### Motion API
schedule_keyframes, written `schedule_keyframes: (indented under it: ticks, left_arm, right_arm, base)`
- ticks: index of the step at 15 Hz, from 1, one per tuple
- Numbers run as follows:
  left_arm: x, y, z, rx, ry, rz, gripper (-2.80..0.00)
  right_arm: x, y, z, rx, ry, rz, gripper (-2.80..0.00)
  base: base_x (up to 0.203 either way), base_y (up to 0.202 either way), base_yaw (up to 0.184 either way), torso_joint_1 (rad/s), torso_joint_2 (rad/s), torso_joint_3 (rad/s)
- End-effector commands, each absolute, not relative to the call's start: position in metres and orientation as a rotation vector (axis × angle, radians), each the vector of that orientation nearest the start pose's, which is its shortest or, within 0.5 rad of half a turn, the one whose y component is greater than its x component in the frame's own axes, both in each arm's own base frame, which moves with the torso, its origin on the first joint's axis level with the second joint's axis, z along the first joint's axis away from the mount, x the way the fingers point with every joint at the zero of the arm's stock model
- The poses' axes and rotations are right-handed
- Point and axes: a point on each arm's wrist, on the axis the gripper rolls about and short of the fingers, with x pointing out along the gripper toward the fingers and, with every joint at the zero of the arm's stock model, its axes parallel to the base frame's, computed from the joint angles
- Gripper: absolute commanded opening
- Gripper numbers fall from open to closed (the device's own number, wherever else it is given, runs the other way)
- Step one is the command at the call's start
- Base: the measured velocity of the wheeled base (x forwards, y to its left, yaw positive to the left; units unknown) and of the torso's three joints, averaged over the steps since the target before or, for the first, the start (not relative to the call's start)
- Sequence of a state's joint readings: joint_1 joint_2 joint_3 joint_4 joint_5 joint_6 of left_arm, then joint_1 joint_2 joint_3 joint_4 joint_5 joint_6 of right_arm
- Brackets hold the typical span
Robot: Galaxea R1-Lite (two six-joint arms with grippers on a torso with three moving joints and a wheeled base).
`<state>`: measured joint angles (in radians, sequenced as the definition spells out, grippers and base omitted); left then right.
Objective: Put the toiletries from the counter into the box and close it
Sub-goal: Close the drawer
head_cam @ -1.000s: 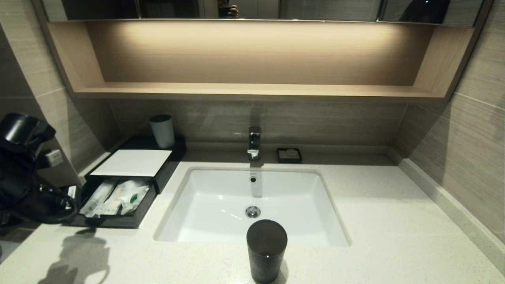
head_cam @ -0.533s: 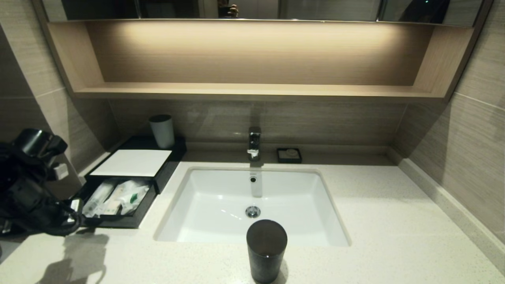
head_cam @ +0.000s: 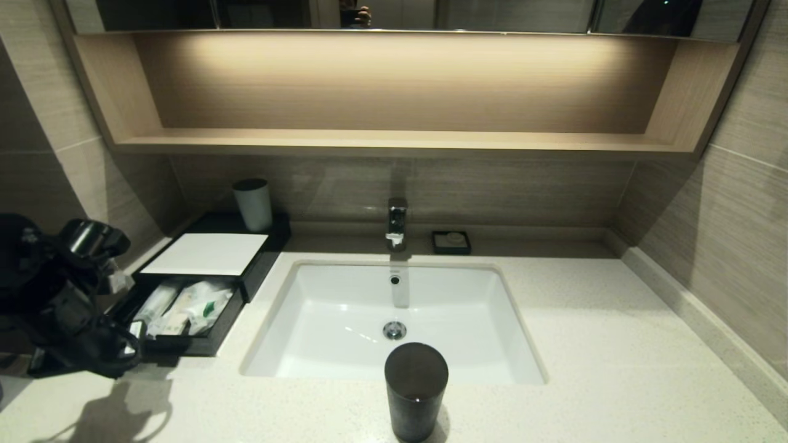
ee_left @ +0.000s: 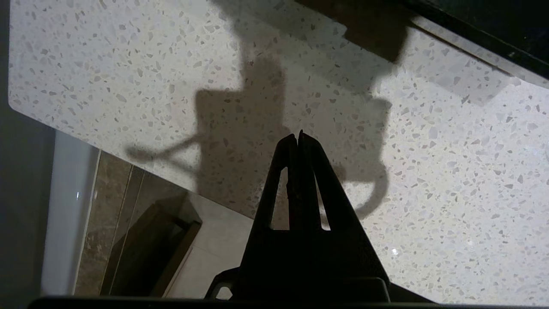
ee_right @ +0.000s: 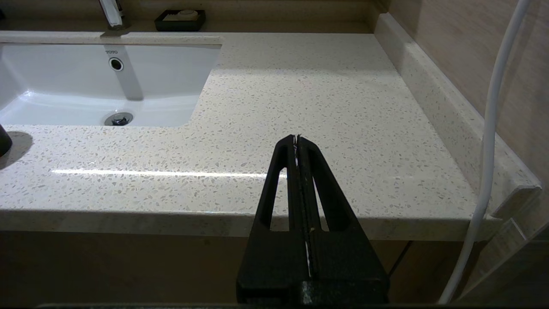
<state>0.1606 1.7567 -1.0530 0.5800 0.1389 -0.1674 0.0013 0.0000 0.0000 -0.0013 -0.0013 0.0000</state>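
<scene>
Just beside box [head_cam: 203, 289] drawer front, left claw [ee_left: 297, 139] closed, empty

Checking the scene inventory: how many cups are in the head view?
2. The white cup stands on the back of the black box, left of the sink. The dark cup stands on the counter in front of the sink. None looks hidden.

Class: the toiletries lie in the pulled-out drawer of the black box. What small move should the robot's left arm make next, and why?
Probably bring the shut left gripper against the drawer front and push it in. The toiletries already lie inside, the drawer stands open, and the gripper hangs empty over the counter beside the box's near corner.
</scene>
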Motion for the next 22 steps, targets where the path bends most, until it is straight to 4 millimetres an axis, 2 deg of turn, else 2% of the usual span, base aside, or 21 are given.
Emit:
schedule_keyframes:
  ticks: [1, 22]
  left_arm:
    - [0.27, 0.047, 0.128, -0.156, 1.302, 0.366, -2.8]
    - [0.291, 0.046, 0.114, -0.159, 1.248, 0.349, -2.8]
  right_arm:
    - [-0.023, 0.0, 0.075, 0.0, 0.0, 0.0, -2.8]
    - [-0.023, 0.0, 0.075, 0.0, -0.001, 0.0, -2.8]
  base:
    - [0.0, 0.0, 0.0, 0.0, 0.0, 0.0]
    - [0.0, 0.0, 0.0, 0.0, 0.0, 0.0]
